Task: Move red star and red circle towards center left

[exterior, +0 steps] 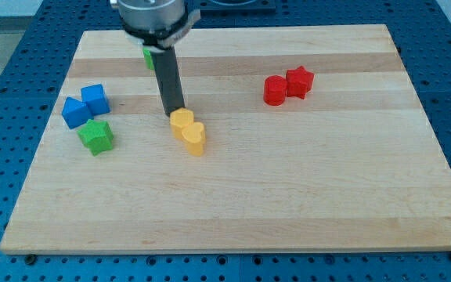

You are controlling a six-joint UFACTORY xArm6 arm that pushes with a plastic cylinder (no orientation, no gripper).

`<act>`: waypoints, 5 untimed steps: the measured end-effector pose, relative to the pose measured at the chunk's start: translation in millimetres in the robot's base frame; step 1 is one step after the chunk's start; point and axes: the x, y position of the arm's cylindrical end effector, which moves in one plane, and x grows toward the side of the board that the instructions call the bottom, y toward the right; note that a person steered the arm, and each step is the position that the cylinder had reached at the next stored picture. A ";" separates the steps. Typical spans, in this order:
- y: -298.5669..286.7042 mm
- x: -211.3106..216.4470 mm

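The red star (299, 81) and the red circle (274, 91) sit touching each other at the upper right of the wooden board (304, 196), the circle on the star's left. My tip (175, 113) is at the board's upper middle, well to the left of both red blocks. It stands just above a yellow hexagon-like block (182, 121), touching or nearly touching it.
A yellow heart (195, 140) touches the yellow block's lower right. At the left are a blue cube (95, 98), a blue block (75, 112) and a green star (97, 135). A green block (148, 56) is partly hidden behind the rod.
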 end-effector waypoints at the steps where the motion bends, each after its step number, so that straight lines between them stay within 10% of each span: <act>1: 29.1 14.8; 5: 255.7 -47.7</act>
